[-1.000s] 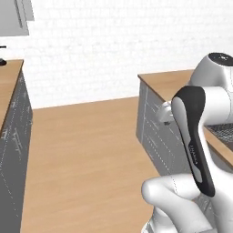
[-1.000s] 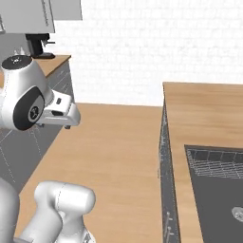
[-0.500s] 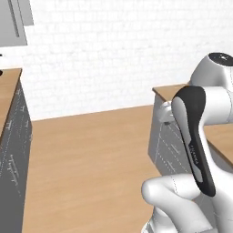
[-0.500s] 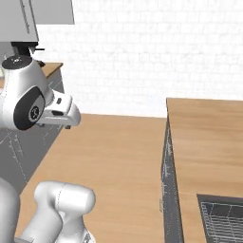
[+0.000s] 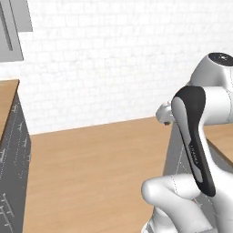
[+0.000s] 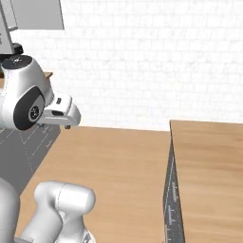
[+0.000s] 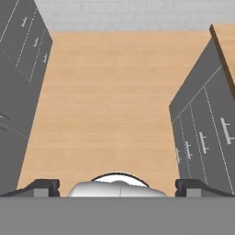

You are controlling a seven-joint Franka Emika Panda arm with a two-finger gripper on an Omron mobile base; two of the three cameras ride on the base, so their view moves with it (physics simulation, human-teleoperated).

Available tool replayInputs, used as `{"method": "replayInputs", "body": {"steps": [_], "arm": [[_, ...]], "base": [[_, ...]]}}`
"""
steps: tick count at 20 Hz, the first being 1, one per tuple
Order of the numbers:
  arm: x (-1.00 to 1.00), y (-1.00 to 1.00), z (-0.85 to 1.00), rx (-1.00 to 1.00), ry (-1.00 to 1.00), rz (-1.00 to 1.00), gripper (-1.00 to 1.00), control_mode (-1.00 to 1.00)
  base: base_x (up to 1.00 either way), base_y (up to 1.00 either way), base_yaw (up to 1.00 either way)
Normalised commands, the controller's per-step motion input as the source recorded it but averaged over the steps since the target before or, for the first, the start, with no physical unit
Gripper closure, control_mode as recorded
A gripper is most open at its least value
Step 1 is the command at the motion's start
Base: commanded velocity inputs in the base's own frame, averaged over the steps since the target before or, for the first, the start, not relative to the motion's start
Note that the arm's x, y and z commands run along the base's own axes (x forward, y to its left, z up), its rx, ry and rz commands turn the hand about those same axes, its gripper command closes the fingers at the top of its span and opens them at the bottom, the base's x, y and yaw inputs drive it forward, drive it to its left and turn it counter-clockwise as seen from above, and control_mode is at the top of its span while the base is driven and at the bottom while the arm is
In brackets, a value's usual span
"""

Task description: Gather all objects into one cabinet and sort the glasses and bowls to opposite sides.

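The glasses, the bowls and the other objects are out of view. A grey wall cabinet (image 5: 13, 27) (image 6: 33, 14) hangs at the upper left with its fronts shut; I cannot tell if it is the task's cabinet. My gripper (image 7: 118, 187) points down at the wooden floor (image 7: 110, 92). It is open, its dark fingertips (image 7: 46, 187) stand far apart, and nothing is between them. The hand (image 6: 61, 111) juts out from the white arm, well above the floor.
Dark grey drawer fronts with metal handles line both sides of the aisle (image 7: 23, 69) (image 7: 206, 133). A wooden counter (image 6: 209, 161) lies to the right and another (image 5: 7, 100) to the left. A white brick wall (image 5: 113, 59) closes the far end.
The whole picture has shifted, so the base has moved: the right counter slid down and right and the sink left the view. The arm's pose and the open gripper look unchanged.
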Motion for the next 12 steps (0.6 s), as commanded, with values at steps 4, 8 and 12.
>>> {"method": "replayInputs", "body": {"steps": [4,8,12], "arm": [[0.00,0.00,0.00,0.00,0.00,0.00,-1.00,1.00],[0.00,0.00,0.00,0.00,0.00,0.00,-1.00,1.00],[0.00,0.00,0.00,0.00,0.00,0.00,-1.00,1.00]], "base": [[1.00,0.10,0.00],[1.00,0.00,0.02],[1.00,0.00,0.03]]}}
